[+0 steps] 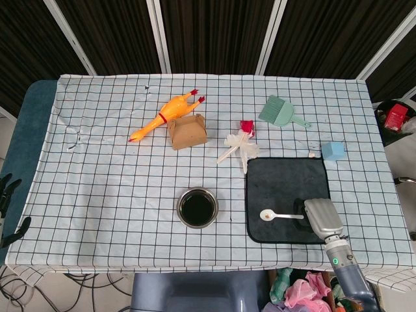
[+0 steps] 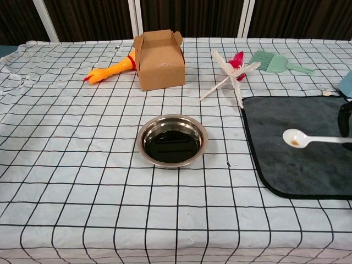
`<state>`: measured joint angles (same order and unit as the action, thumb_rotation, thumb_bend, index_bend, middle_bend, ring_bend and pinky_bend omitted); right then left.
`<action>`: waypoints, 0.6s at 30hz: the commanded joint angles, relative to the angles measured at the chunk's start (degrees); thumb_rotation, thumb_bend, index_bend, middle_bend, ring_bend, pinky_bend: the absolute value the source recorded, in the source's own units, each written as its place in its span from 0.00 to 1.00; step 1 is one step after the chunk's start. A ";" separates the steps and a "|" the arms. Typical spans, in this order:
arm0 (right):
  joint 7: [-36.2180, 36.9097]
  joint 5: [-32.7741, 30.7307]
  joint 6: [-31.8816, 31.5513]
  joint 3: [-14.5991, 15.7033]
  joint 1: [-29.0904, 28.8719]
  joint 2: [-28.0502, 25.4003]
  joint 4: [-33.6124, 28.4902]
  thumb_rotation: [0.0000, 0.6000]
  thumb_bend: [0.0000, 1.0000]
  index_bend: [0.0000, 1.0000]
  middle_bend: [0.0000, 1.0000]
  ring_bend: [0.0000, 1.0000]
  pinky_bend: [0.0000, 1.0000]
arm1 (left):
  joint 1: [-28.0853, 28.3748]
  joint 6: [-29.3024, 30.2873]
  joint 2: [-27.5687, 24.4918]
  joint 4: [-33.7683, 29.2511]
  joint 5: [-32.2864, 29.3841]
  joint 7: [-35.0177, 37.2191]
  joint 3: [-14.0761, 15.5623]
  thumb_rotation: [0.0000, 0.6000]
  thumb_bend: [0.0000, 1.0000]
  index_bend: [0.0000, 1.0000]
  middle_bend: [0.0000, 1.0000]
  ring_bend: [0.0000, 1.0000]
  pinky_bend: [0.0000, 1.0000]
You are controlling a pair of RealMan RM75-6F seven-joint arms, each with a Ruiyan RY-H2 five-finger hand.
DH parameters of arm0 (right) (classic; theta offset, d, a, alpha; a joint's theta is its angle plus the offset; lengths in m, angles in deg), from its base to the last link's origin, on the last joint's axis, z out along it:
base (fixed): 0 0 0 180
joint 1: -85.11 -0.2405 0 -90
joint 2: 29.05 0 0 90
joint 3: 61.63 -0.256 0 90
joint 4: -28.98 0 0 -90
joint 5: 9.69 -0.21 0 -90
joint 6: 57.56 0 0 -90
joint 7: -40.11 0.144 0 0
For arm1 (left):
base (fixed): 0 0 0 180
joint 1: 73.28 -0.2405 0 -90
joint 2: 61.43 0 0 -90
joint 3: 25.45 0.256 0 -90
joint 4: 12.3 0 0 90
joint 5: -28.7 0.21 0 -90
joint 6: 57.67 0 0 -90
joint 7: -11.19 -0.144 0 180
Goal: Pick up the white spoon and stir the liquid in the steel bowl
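Right hand [image 1: 323,218] grasps spoon [image 1: 281,214] by handle end over mat [image 1: 286,182]; long axis points toward bowl [image 1: 197,207], mid near edge. Left hand [image 1: 8,214]: state unclear.

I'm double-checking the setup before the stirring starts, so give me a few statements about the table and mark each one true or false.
1. The steel bowl holds dark liquid. True.
2. The white spoon is in the bowl. False: it is over the dark mat, held by the right hand.
3. The cardboard box stands beside the rubber chicken. True.
4. The green brush lies on the mat. False: it lies on the checked cloth.
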<state>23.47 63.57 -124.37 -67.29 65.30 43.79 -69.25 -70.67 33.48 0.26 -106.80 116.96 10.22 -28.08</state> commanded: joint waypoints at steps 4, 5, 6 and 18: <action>-9.22 1.97 2.27 -4.65 -6.09 -7.50 -3.05 1.00 0.45 0.63 0.86 1.00 1.00 | 0.01 0.14 0.10 0.26 -0.15 0.42 -0.31 1.00 0.32 0.10 0.01 0.00 0.00; -10.45 2.24 2.69 -5.05 -6.87 -8.09 -3.09 1.00 0.45 0.63 0.86 1.00 1.00 | 0.05 0.13 0.16 0.33 -0.24 0.42 -0.42 1.00 0.32 0.10 0.01 0.00 0.00; -11.60 2.57 3.00 -5.37 -7.57 -8.52 -3.03 1.00 0.45 0.64 0.86 1.00 1.00 | 0.07 0.15 0.22 0.41 -0.35 0.42 -0.51 1.00 0.32 0.10 0.01 0.00 0.00; -21.82 15.24 -0.26 -5.88 -13.68 -5.09 4.00 1.00 0.46 0.66 0.87 1.00 1.00 | 0.09 1.05 1.39 2.29 -2.99 1.08 -2.71 1.00 0.32 0.10 0.01 0.00 0.00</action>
<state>3.04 76.30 -123.19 -73.00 52.97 37.19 -67.14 -70.56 34.42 1.57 -104.63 114.10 11.18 -30.67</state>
